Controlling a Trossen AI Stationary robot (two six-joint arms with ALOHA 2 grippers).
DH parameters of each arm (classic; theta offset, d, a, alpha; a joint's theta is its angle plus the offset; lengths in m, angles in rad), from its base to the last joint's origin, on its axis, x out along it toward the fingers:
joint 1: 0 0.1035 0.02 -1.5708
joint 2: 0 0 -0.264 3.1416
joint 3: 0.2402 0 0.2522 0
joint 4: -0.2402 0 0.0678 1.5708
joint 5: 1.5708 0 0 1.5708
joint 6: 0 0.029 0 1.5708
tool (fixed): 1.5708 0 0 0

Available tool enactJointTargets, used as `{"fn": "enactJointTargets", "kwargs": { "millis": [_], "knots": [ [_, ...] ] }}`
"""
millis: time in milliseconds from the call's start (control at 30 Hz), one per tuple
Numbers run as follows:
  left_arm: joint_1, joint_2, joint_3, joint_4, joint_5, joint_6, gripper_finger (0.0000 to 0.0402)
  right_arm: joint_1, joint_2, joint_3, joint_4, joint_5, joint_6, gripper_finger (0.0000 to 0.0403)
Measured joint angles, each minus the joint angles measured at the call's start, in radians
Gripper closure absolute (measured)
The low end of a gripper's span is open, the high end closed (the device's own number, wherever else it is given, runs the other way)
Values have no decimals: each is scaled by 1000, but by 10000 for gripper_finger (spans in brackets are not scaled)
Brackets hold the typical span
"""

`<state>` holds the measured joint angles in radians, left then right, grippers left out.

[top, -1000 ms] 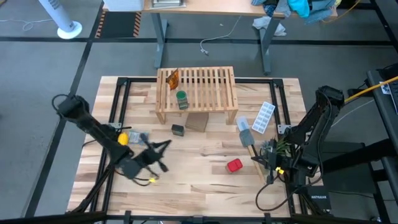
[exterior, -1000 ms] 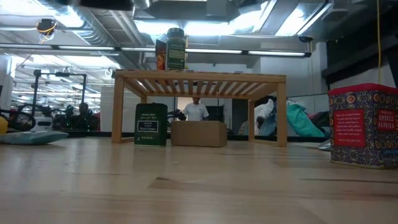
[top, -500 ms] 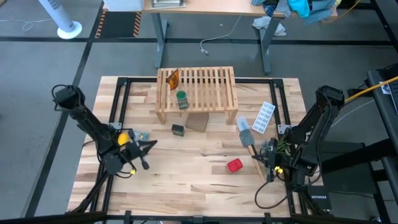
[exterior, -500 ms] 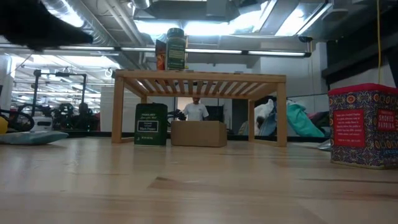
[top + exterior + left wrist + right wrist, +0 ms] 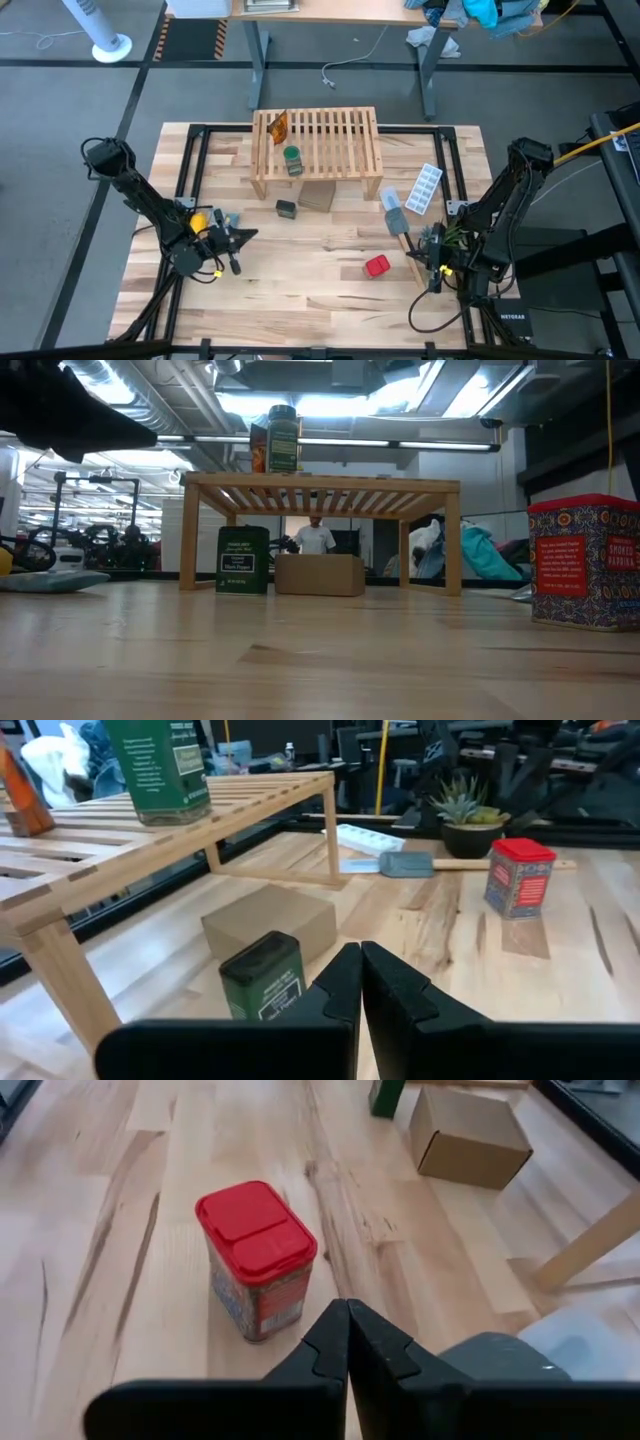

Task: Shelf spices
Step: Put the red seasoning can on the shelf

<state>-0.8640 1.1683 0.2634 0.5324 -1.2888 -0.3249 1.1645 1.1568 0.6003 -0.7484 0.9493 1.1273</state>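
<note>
The light-wood shelf (image 5: 315,150) stands at the table's far middle. On its slats stand the orange packet (image 5: 279,124) and the green round jar (image 5: 292,158). The dark jar (image 5: 286,208) stands on the table in front of the shelf. The red jar (image 5: 377,266) stands on the tabletop at the near right. My left gripper (image 5: 248,236) hovers shut at the near left, pointing toward the dark jar (image 5: 262,975). My right gripper (image 5: 347,1330) is shut just right of the red jar (image 5: 255,1260) and touches nothing.
A cardboard box (image 5: 317,196) sits beside the dark jar under the shelf's front edge. A grey spatula (image 5: 396,222), a white ice-cube tray (image 5: 426,188) and a small plant (image 5: 462,815) lie at the right. A yellow object (image 5: 198,222) sits by the left arm.
My left gripper has drawn back toward the table's left edge and sunk a little, rolling about its own axis; it stays shut. The jars, packet and shelf have not moved.
</note>
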Motion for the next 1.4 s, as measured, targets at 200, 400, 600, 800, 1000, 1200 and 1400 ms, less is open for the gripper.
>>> {"fn": "enactJointTargets", "kwargs": {
  "millis": [200, 400, 600, 800, 1000, 1200, 1400],
  "knots": [
    [10, 0, 0, 0, 0, -8, 396, -26, 0, 0, 20, -11, 72, 353],
    [10, 0, 0, 0, 0, -8, 396, -157, 0, 0, 25, -104, 75, 256],
    [10, 0, 0, -1, 0, -8, 396, -269, 1, 0, 52, -270, 49, 160],
    [10, 0, 0, -2, 0, -8, 396, -297, 1, 0, 155, -407, -35, 110],
    [10, 0, 0, -2, 0, -8, 396, -295, 2, 0, 183, -418, -36, 102],
    [10, 0, 0, -3, 1, -8, 396, -295, 67, 1, 199, -437, -51, 102],
    [10, 0, 0, -5, 24, -9, 396, -294, 197, 1, 315, -471, -264, 102]
  ]
}}
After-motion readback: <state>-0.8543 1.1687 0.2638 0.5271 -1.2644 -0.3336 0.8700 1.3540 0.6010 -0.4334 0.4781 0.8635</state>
